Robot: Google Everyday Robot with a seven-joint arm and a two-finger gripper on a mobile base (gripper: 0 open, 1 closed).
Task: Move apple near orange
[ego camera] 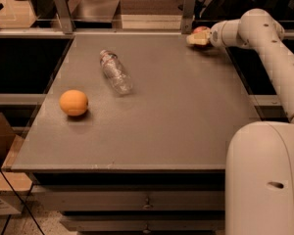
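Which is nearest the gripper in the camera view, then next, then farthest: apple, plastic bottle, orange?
The gripper is at the far right corner of the table.
1. Apple: right at the gripper, in that far right corner.
2. Plastic bottle: lying on its side, left of centre.
3. Orange: near the left edge.

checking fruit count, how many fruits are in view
2: the orange near the left edge of the table, the apple at its far right corner, partly behind the end effector.
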